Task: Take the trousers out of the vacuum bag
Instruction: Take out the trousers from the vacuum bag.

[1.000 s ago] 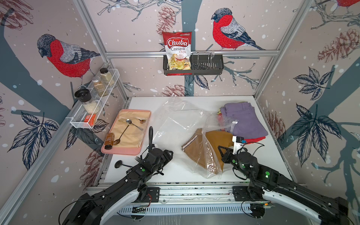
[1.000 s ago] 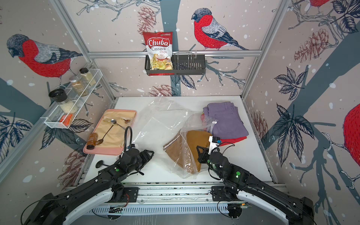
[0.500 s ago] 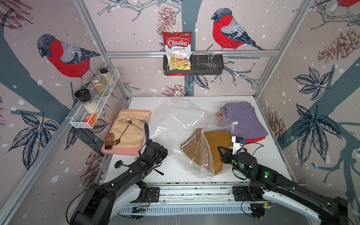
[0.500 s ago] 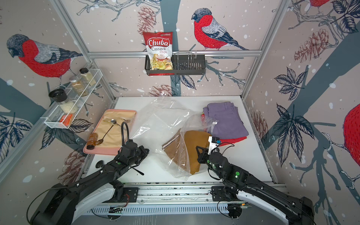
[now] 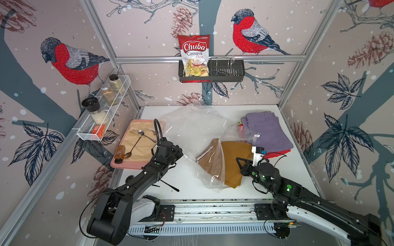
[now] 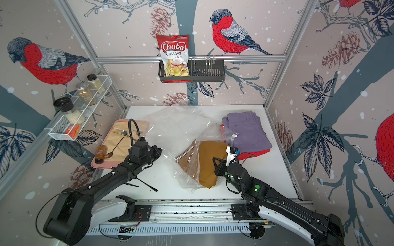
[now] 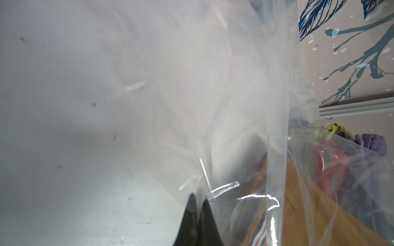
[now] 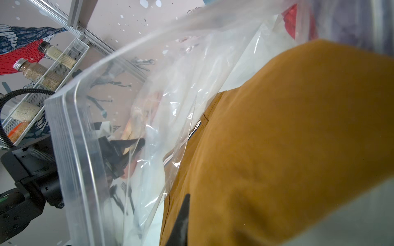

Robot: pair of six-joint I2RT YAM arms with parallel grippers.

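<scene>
Sprawling clear and crinkled between the two sets of fingers, the vacuum bag (image 5: 191, 127) lies on the white counter (image 5: 187, 187). Its film is draped over the mustard-brown trousers (image 5: 232, 157), whose striped waistband faces the left fingers (image 7: 191, 219). Those are closed flat on a fold of the bag's film. The right fingers (image 8: 183, 213) pinch the mustard-brown cloth at the edge nearest them. Just beyond the right fingers, purple trousers (image 5: 266, 130) sit folded on red trousers (image 5: 281, 151), with film overlapping the pile's near corner. Both arms reach in from the front rail, wrists well above the counter. Beside the left fingers lies a pink tray (image 5: 128, 165). Bird-patterned walls enclose the counter.
</scene>
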